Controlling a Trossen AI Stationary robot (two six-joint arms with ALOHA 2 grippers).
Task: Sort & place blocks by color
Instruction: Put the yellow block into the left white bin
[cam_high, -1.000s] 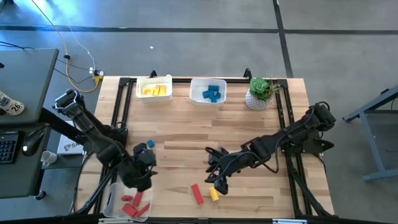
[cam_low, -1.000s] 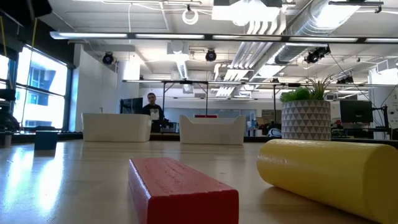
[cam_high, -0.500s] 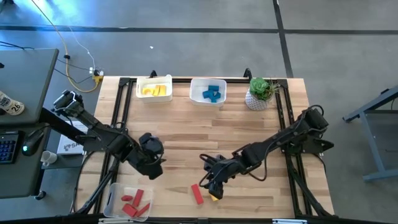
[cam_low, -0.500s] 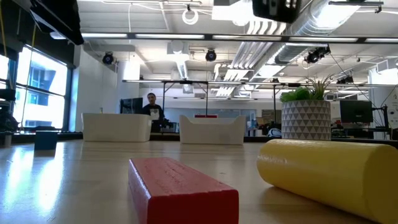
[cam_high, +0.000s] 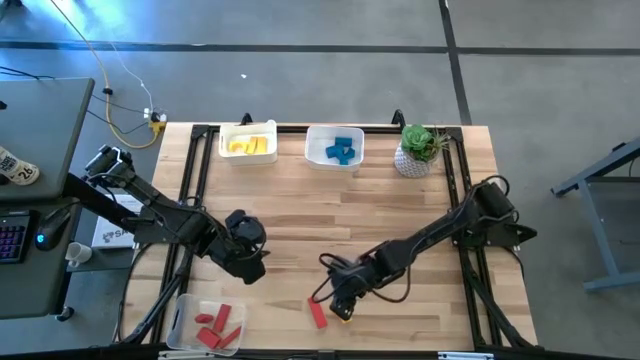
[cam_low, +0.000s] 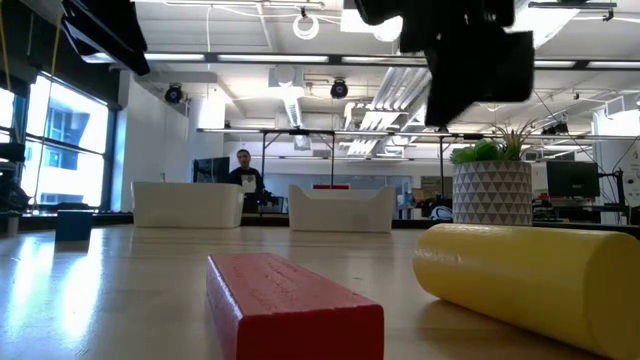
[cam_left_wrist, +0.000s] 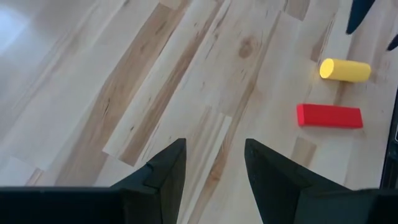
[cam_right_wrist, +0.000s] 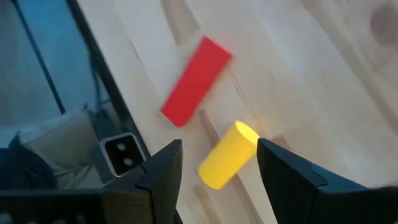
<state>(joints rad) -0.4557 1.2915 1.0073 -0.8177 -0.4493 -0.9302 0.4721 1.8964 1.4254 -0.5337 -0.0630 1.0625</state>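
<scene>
A yellow cylinder (cam_right_wrist: 227, 155) and a red bar (cam_right_wrist: 196, 81) lie flat on the table near its near edge, close together. My right gripper (cam_right_wrist: 219, 144) is open and is still coming down, well above the cylinder (cam_high: 344, 313), touching nothing. My left gripper (cam_left_wrist: 214, 146) is open over bare wood on the table's left half (cam_high: 245, 248), and its wrist view shows the red bar (cam_left_wrist: 329, 116) and the cylinder (cam_left_wrist: 346, 70) farther off. A blue cube (cam_low: 73, 223) stands on the table in the low view. Several red blocks (cam_high: 215, 325) lie in the near-left bin.
At the far edge stand a white bin with yellow blocks (cam_high: 248, 143), a white bin with blue blocks (cam_high: 335, 147) and a potted plant (cam_high: 420, 148). The white bin for red blocks (cam_high: 183, 315) sits at the near-left corner. A person shows far behind the table (cam_low: 245, 170).
My left gripper has moved from above the near-left red bin toward the far edge and a little right, ending over the table's left half. My right gripper has travelled toward the near-left and come down over the yellow cylinder, now showing in the low view. The blocks have stayed put.
</scene>
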